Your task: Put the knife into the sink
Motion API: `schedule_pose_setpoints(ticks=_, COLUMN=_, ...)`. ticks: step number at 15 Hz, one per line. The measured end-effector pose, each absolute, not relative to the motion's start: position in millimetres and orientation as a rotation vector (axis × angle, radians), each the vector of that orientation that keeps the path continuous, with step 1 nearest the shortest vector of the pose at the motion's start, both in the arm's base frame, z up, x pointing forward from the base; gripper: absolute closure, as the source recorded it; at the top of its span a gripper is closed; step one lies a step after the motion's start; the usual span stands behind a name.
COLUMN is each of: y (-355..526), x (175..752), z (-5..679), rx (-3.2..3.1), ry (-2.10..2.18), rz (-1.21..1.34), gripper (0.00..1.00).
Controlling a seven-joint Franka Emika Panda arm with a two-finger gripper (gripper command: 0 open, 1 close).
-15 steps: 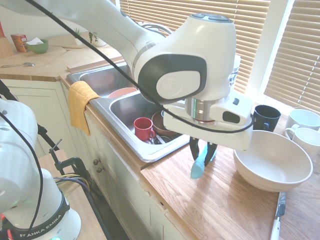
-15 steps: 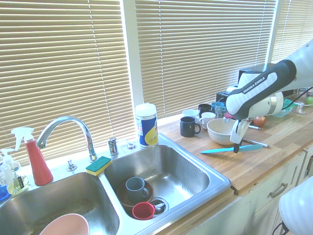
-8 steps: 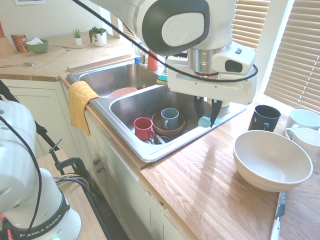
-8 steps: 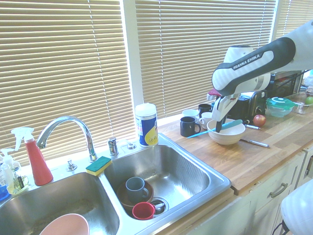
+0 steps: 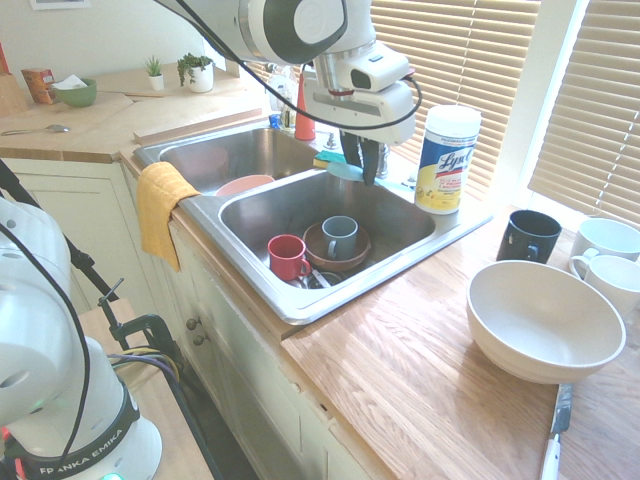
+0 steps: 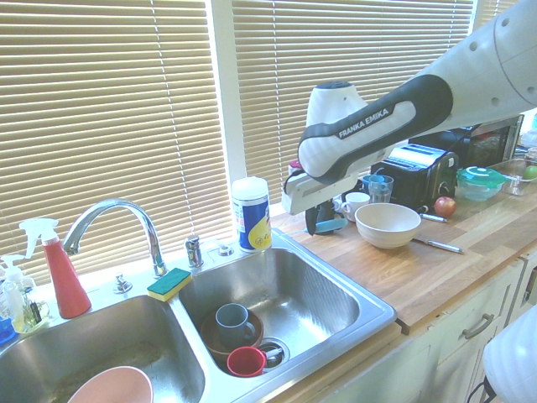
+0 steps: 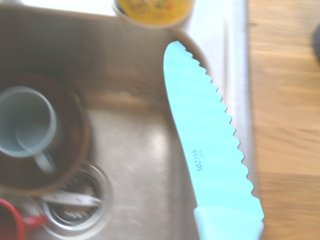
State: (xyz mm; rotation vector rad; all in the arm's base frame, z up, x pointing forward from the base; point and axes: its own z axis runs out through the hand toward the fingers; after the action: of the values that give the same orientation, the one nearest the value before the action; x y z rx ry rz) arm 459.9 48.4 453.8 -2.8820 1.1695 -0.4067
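carried from counter, knife [image 7: 210, 150] now hangs over sink [image 5: 290, 305], pinched in claw [image 5: 362, 172].

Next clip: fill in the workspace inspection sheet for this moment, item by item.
Surface: wooden countertop around a steel sink.
Job's things: turquoise knife held above the right basin, not yet released.
Clutter: grey mug in a brown bowl and red mug in the basin; wipes canister, big white bowl, black mug around it.
Grippers: gripper with jaws shut on the knife.
Cables: black cable looped at the wrist.
Surroundings: window blinds, yellow cloth over the sink's edge.
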Motion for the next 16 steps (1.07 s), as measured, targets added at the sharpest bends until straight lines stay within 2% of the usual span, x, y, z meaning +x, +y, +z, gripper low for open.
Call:
schedule_pose_setpoints(ticks=8, y=132, x=457, z=334, rx=-2.809, ry=1.335, rz=-0.319, gripper=1.0)
schedule_pose_setpoints(ticks=16, y=128, x=461, z=242, rx=-2.785, ry=1.407, rz=-0.198, gripper=1.0)
